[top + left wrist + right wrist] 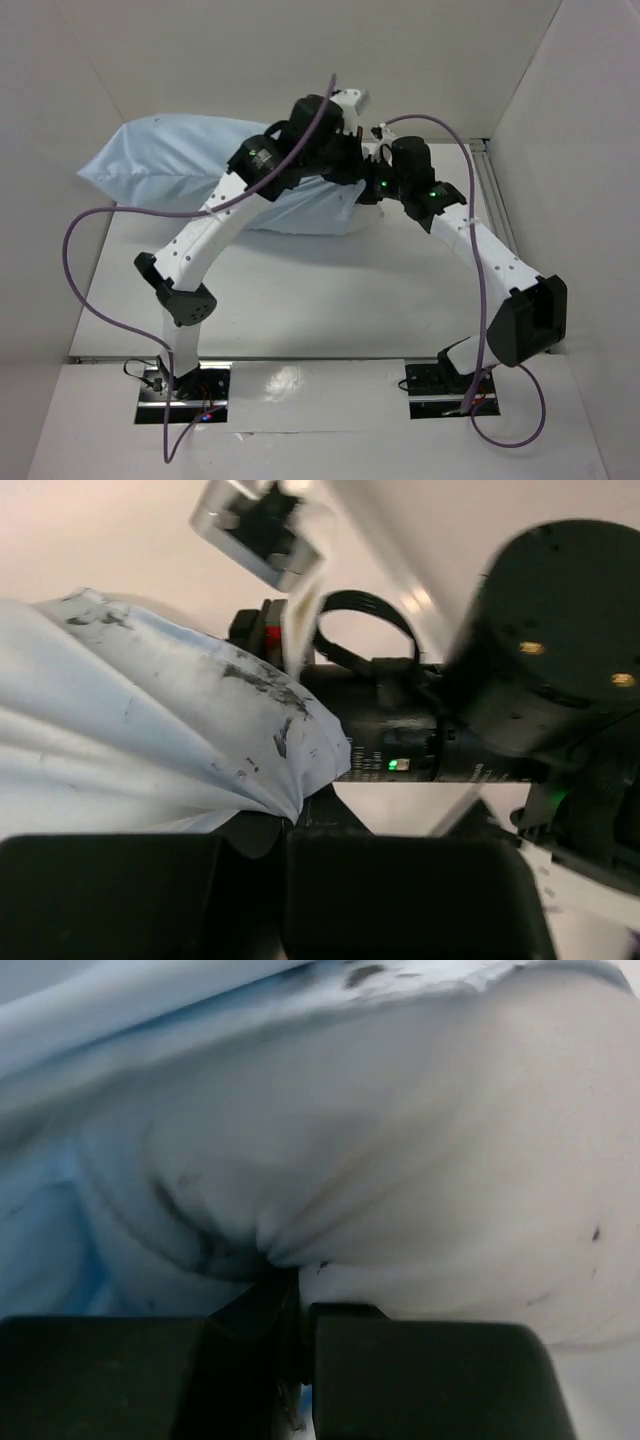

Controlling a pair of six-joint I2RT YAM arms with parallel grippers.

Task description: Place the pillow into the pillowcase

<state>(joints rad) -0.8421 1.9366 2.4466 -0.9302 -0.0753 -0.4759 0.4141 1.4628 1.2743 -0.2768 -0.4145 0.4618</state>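
Observation:
The light blue pillowcase (170,160) hangs plump in the air above the back left of the table, its right end under both wrists. My left gripper (352,170) is shut on a speckled fold of the pillowcase (150,710), pinched between its black fingers (400,890). My right gripper (368,190) meets it from the right. In the right wrist view, my right gripper (300,1300) is shut on a bunched fold of the speckled pillowcase, with more of its blue cloth (50,1190) around it at the left and top. Most of the pillow is hidden inside the case.
White walls (590,120) close in the table (330,290) at the back and both sides. Purple cables (90,290) loop off both arms. The right arm's black wrist (560,650) sits close in front of my left gripper.

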